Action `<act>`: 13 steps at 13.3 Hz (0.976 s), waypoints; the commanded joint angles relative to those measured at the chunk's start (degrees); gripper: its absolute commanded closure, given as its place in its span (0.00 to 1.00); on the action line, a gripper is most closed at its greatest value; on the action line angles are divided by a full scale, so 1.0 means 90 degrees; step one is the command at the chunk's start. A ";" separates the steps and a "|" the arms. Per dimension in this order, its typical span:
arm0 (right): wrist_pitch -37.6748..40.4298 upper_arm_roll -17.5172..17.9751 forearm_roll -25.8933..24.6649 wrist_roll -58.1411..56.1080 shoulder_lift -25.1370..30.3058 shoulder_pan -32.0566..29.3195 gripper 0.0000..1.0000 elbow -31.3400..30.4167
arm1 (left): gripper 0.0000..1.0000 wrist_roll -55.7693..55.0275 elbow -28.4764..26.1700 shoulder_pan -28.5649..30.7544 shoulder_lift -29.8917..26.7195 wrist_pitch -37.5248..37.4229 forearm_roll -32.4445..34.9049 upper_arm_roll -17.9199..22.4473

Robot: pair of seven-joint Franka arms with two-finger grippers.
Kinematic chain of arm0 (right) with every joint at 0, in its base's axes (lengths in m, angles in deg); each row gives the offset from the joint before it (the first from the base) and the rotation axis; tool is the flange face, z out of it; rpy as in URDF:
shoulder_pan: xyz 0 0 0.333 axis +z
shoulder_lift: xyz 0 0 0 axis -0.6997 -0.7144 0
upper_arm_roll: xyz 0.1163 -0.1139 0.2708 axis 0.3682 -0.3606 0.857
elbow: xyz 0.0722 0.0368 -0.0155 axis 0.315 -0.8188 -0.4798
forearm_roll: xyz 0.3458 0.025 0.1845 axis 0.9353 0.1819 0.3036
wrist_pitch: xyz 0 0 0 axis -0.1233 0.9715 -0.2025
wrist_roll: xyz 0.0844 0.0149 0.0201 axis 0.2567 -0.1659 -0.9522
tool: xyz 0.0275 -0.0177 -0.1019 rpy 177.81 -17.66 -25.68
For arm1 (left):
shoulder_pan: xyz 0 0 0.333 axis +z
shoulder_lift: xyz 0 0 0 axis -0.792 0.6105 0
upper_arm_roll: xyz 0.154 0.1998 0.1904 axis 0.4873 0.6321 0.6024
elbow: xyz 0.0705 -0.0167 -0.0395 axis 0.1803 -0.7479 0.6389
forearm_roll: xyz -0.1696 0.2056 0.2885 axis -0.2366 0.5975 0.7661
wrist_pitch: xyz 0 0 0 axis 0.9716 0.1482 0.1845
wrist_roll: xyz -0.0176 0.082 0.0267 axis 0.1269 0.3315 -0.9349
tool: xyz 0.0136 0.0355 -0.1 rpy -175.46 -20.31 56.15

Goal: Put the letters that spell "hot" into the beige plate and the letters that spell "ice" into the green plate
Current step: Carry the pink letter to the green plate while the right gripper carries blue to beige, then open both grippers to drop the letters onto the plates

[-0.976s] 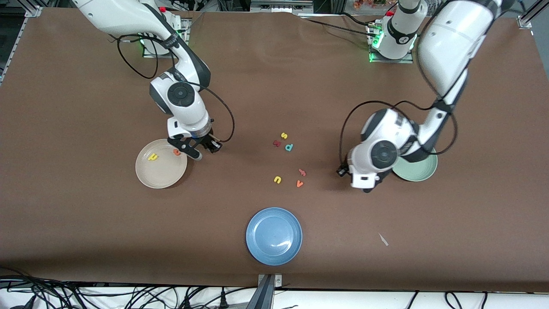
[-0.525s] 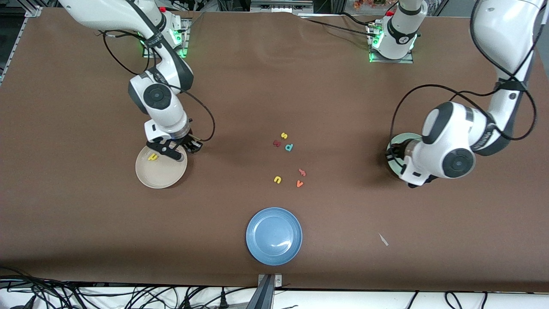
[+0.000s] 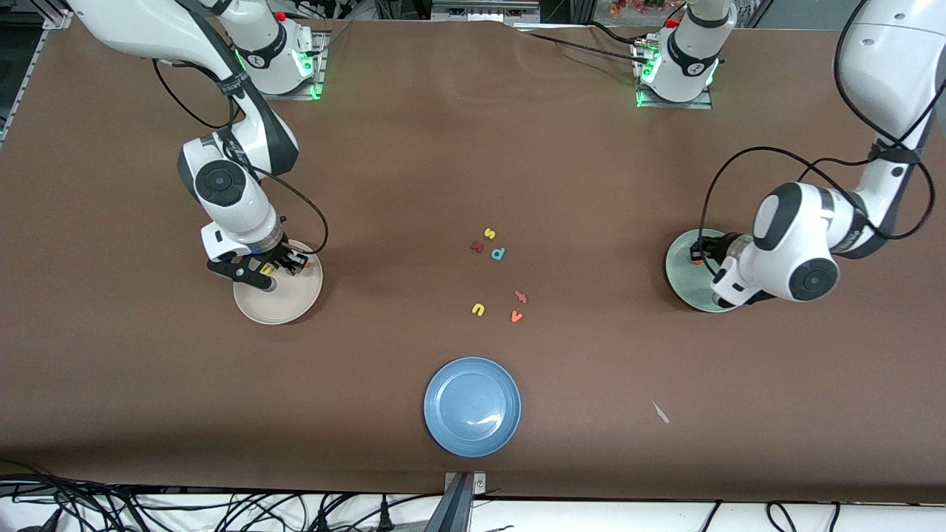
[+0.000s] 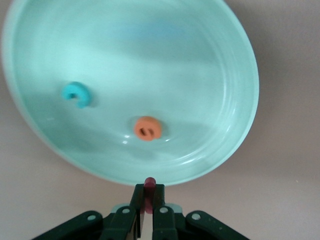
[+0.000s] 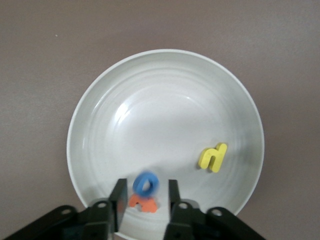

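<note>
My right gripper (image 5: 146,188) hangs open over the beige plate (image 5: 165,100), at the plate's edge farther from the front camera (image 3: 284,304). The blue o (image 5: 146,184) is between its fingers, touching neither, just over the orange t (image 5: 143,204). The yellow h (image 5: 212,157) lies in the same plate. My left gripper (image 4: 148,189) is shut on the dark red i (image 4: 148,183), by the rim of the green plate (image 4: 210,60) at the left arm's end of the table (image 3: 684,287). The teal c (image 4: 77,94) and orange e (image 4: 147,128) lie in that plate.
A blue plate (image 3: 471,406) sits near the front edge. Mid-table lie loose letters: yellow s (image 3: 489,233), a dark red letter (image 3: 477,247), teal p (image 3: 498,253), yellow u (image 3: 478,309), a pinkish letter (image 3: 520,297), orange v (image 3: 516,316). A pale scrap (image 3: 660,412) lies toward the left arm's end.
The right arm swung over the beige plate and its jaws opened, freeing the blue o. The left arm carried the dark red i from mid-table to the green plate's rim.
</note>
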 commanded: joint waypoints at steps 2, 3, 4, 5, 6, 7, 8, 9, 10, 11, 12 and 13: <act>-0.0067 -0.0093 0.0106 -0.0138 0.0147 -0.0003 0.00 -0.0108 | 0.95 0.0012 -0.0445 -0.0031 -0.0102 0.0473 0.0122 -0.0067; -0.0057 -0.0093 0.0107 -0.0148 0.0166 -0.0003 0.00 -0.0108 | 0.80 0.0011 -0.0435 -0.0012 -0.0101 0.0473 0.0122 -0.0067; -0.0038 -0.0084 0.0136 -0.0138 0.0186 -0.0003 0.00 -0.0108 | 0.42 0.0011 -0.0425 0.0017 -0.0121 0.0473 0.0122 -0.0077; -0.0018 -0.0084 0.0156 -0.0128 0.0225 -0.0003 0.00 -0.0098 | 0.00 0.0011 -0.0396 0.0017 -0.0140 0.0444 0.0122 -0.0077; 0.0001 -0.0045 0.0195 -0.0041 0.0274 0.0006 0.00 -0.0069 | 0.00 0.0011 -0.0348 0.0017 -0.0198 0.0395 0.0113 -0.0087; 0.0060 0.0004 0.0205 0.0095 0.0361 0.0006 0.00 -0.0050 | 0.00 0.0040 -0.0318 0.0027 -0.0305 0.0366 0.0084 -0.0087; 0.0254 0.0178 0.0253 0.0164 0.0459 0.0006 0.00 -0.0001 | 0.00 0.0070 -0.0183 0.0017 -0.0413 0.0230 0.0054 -0.0087; 0.0555 0.0257 0.0428 0.0174 0.0518 0.0006 0.00 0.0144 | 0.00 0.0089 0.0060 0.0017 -0.0491 -0.0167 0.0035 -0.0097; 0.0926 0.0393 0.0662 0.0174 0.0576 0.0006 0.00 0.0349 | 0.00 0.0099 0.0401 -0.0002 -0.0511 -0.0635 0.0034 -0.0184; 0.1355 0.0540 0.0857 0.0174 0.0644 0.0006 0.00 0.0593 | 0.00 0.0109 0.0782 -0.0002 -0.0512 -0.1104 0.0034 -0.0291; 0.1813 0.0619 0.1033 0.0165 0.0751 0.0006 0.00 0.0846 | 0.00 0.0109 0.1153 -0.0022 -0.0521 -0.1525 0.0034 -0.0360; 0.2243 0.0697 0.1228 0.0136 0.0869 0.0006 0.00 0.1042 | 0.00 0.0128 0.1514 -0.0012 -0.0512 -0.1925 0.0034 -0.0457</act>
